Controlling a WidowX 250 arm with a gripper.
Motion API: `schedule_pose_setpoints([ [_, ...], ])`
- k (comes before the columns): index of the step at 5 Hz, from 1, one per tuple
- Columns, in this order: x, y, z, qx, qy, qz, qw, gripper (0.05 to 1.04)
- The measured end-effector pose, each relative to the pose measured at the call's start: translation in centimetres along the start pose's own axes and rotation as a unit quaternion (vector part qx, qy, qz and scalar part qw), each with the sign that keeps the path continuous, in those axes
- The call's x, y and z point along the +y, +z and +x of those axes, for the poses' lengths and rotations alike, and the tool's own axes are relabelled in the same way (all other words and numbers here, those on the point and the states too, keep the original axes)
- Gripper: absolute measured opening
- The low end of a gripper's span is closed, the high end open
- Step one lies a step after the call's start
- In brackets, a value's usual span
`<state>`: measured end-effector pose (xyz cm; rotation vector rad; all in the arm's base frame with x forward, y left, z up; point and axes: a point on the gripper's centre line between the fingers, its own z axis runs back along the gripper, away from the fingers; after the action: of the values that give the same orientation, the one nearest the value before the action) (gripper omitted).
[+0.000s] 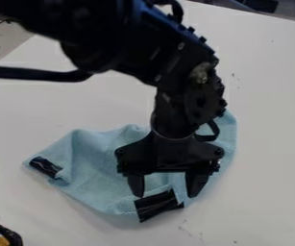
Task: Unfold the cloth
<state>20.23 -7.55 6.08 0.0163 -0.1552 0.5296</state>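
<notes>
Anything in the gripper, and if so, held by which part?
Nothing held. The gripper is open over the cloth, fingers spread wide near one black patch, not closed on any fabric.

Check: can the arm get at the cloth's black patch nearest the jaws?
Likely yes: the jaws stand open at the upper edge of the black patch, and nothing seen blocks the way. Height above the cloth is hard to judge.
</notes>
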Motion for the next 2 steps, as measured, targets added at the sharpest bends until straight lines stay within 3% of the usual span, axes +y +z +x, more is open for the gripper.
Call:
schedule_pose_setpoints([
  [2, 1.76, -2.43, -0.85, 0.016, 0.032, -0.046, 0.9983, 1.001],
])
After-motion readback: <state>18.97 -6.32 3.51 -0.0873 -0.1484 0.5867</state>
